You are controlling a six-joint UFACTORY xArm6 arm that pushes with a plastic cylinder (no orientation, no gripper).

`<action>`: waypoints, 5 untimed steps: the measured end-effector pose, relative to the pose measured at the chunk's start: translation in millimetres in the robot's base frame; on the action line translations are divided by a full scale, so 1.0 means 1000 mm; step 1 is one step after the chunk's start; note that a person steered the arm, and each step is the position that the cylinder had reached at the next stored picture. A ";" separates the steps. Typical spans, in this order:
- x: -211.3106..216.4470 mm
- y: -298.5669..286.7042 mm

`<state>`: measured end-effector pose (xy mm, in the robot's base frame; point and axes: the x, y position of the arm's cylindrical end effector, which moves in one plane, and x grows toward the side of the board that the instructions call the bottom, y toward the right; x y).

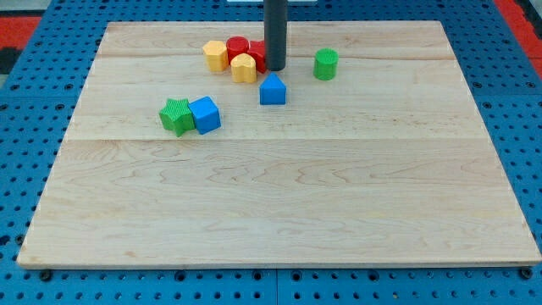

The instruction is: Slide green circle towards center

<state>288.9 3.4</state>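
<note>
1. You have no gripper here, so nothing opens, closes or holds: your arm ends in a straight dark rod, and my tip (276, 68) rests on the table beside the red blocks, possibly touching the nearer one.
2. The green circle (326, 64) stands apart to the view's right of my tip, near the view's top of the table.
3. The blue block with a peaked top (273, 90) sits just below my tip.
4. Left of my tip, the red blocks (238, 48) and two yellow blocks (215, 55) huddle together.
5. Further left and lower, a ridged green star (176, 115) touches a blue cube (205, 114).
6. The table (279, 203) is pale wood with visible grain, lying on a blue perforated surface (25, 127).
</note>
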 end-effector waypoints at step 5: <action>0.039 0.082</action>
<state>327.6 85.7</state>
